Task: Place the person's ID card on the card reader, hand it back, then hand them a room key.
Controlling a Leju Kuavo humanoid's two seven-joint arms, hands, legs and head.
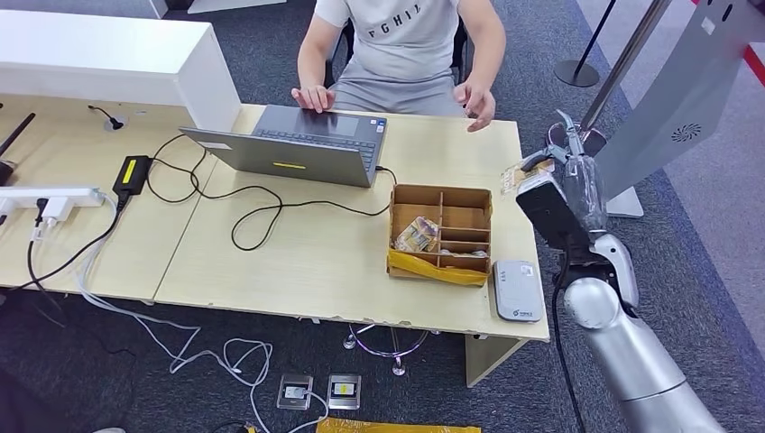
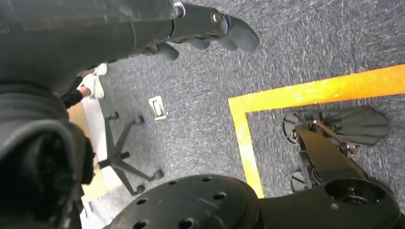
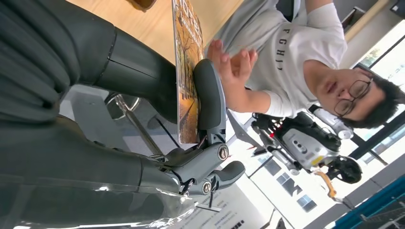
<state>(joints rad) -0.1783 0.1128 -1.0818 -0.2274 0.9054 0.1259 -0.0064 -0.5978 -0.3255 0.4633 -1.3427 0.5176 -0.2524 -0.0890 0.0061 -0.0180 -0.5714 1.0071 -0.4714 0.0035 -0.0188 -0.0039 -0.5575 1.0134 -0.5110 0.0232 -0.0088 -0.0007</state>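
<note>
Card [image 3: 187,81] in an autumn print is sitting pinched edge-on between the thumb and a finger of the right hand [image 1: 566,171], out past the far right corner of the table [image 1: 298,262]. Whether it is the ID card or a room key, I cannot tell. The person's hand [image 1: 478,104] is hovering open at that same far edge, near the card but apart from it. The card reader [image 1: 517,290] is lying at the near right corner of the table, just beside the cardboard organiser [image 1: 441,231]. The pinch is covering little of the card, so a slip to the floor off the table edge looks likely if the fingers are loosening before the person is gripping. The left hand [image 2: 210,28] is hanging over the carpet, fingers curled, holding nothing.
</note>
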